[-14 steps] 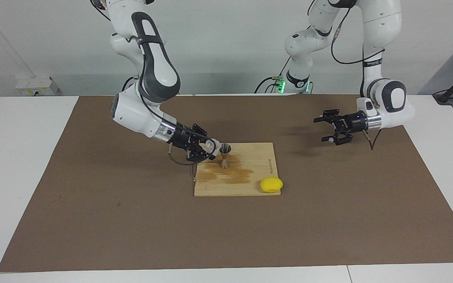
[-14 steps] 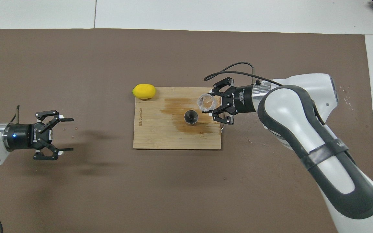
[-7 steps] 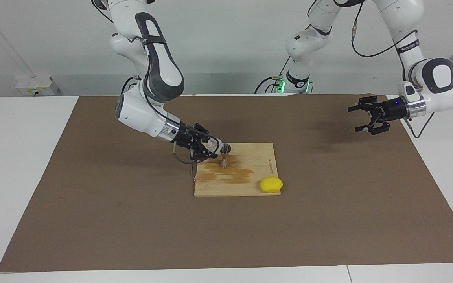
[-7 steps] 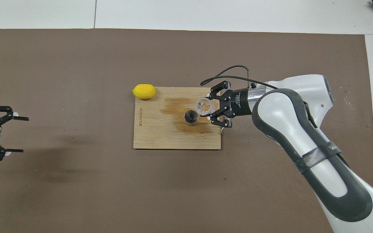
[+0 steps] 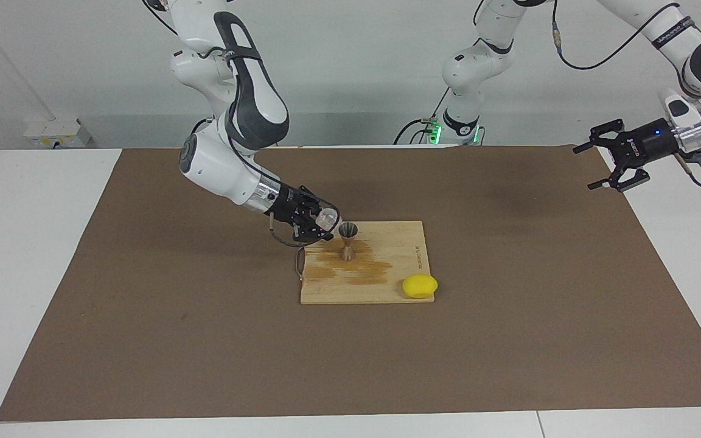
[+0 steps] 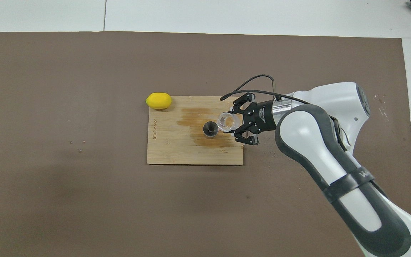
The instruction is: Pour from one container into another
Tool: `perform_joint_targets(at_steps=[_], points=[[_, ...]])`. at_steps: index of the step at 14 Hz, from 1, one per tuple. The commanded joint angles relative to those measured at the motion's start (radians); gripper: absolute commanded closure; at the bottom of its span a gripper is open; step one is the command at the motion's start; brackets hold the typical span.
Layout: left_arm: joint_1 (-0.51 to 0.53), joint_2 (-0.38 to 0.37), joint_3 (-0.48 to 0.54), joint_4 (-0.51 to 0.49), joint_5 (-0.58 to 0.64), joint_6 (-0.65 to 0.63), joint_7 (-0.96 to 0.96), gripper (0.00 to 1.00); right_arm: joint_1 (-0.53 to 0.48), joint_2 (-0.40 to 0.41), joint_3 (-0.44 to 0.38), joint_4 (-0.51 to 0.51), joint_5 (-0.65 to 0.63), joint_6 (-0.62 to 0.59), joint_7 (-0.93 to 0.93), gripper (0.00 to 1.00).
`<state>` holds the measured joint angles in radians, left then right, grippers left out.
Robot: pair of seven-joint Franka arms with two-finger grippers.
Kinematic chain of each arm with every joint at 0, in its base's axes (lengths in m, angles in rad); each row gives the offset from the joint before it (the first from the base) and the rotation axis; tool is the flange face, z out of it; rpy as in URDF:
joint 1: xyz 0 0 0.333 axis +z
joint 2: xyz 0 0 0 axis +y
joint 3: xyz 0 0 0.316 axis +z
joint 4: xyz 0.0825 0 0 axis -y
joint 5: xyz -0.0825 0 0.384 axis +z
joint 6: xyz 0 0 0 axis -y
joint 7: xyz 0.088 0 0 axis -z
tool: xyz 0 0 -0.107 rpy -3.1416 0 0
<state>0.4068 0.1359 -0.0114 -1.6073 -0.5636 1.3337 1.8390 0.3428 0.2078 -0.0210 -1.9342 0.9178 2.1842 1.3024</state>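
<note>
The glass is held by the right gripper, its fingers closed on the glass's walls. It hangs tilted over the board at the edge toward the right arm's end of the bench, with its mouth turned toward the jigger.

The jigger stands upright on the board, near its middle, on a dark wet-looking stain. In the overhead view the glass's rim lies just beside the jigger's open top, on the side toward the right arm; whether the rim overlaps the cup cannot be told. The glass's axis runs roughly along the gripper's reach, pointing at the jigger, so the pour is judged to turn on the rim being brought over that narrow mouth.

The left gripper is moving away with fingers wide apart and empty, over the corner of the mat at the left arm's end. A lemon lies at the board's corner.
</note>
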Motion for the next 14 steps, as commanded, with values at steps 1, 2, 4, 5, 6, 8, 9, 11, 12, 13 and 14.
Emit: perform_joint_targets(at_steps=[1,2,4,5,6,8,9,11,12,13,14], points=[[-0.052,-0.048,0.007,0.024,0.098,0.067,-0.161,0.00,0.018,-0.025,-0.005,-0.011,-0.051,0.000,0.063,1.00],[-0.078,-0.067,0.007,0.021,0.141,0.087,-0.285,0.00,0.019,-0.024,-0.005,-0.006,-0.054,0.002,0.069,1.00],[-0.114,-0.082,0.007,0.024,0.172,0.117,-0.529,0.00,0.019,-0.024,-0.005,-0.005,-0.066,0.005,0.077,1.00],[-0.137,-0.084,0.008,0.030,0.189,0.146,-0.632,0.00,0.019,-0.022,-0.005,-0.002,-0.089,0.005,0.095,1.00],[-0.155,-0.087,0.005,0.033,0.238,0.168,-0.738,0.00,0.019,-0.022,-0.004,0.003,-0.103,0.005,0.110,1.00],[-0.166,-0.116,0.002,0.033,0.312,0.177,-0.979,0.00,0.019,-0.021,-0.004,0.009,-0.106,0.006,0.118,1.00],[-0.172,-0.124,-0.001,0.035,0.332,0.176,-1.074,0.00,0.025,-0.019,-0.004,0.011,-0.111,0.006,0.130,1.00],[-0.177,-0.137,-0.001,0.035,0.396,0.176,-1.129,0.00,0.045,-0.013,-0.005,0.021,-0.135,0.009,0.156,1.00],[-0.180,-0.140,-0.002,0.035,0.439,0.170,-1.162,0.00,0.045,-0.010,-0.005,0.032,-0.139,0.009,0.166,1.00],[-0.180,-0.153,-0.004,0.035,0.462,0.161,-1.223,0.00,0.047,-0.007,-0.005,0.041,-0.140,0.011,0.179,1.00],[-0.183,-0.159,-0.007,0.032,0.473,0.160,-1.298,0.00,0.047,-0.004,-0.005,0.046,-0.152,0.011,0.195,1.00]])
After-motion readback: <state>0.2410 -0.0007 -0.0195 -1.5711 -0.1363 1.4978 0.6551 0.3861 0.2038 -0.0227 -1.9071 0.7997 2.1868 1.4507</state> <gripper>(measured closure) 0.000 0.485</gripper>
